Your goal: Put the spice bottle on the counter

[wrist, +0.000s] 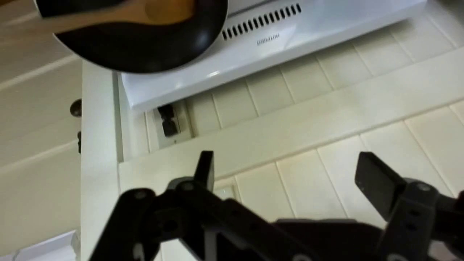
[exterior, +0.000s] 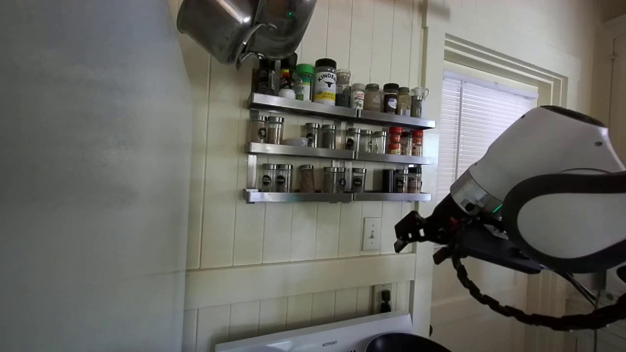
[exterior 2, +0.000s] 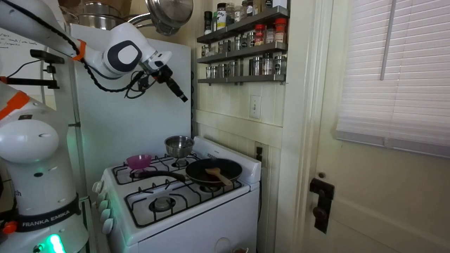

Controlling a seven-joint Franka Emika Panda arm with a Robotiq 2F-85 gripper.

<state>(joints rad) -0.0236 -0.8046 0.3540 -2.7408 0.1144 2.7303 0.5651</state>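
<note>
Released, its fingers point(wrist: 378, 181) spread wide around nothing, my end effector point(wrist: 288, 165) looms nearest in the wrist view, tilted down toward the wall point(wrist: 304, 188). From my remote seat I judge that the reach has yet to be made: in both exterior views it hangs well apart from the spice bottles point(exterior: 358, 180). They stand upright in rows along all three shelves point(exterior: 298, 197), I suppose so a cook can pull out any one; the metal front edges likely stop them slipping off. I can't tell which bottle is mine to fetch. I also make out no separate counter; the white surface point(exterior 2: 121, 191) of the stove point(exterior 2: 211, 221) seems the likeliest landing place. A steel bowl point(exterior 2: 179, 149) fills its back corner by the fridge point(exterior 2: 133, 119), and a pink bowl point(exterior 2: 139, 162) the front corner on that side. Toward the door point(exterior 2: 379, 189), the back corner carries a pan point(exterior 2: 200, 167), its handle point(exterior 2: 163, 174) pointing toward the front edge, presumably for an easy grip, and a wooden spoon point(exterior 2: 218, 174) lying across the rim, ready to lift. My next move probably calls for rising and coming in level.
</note>
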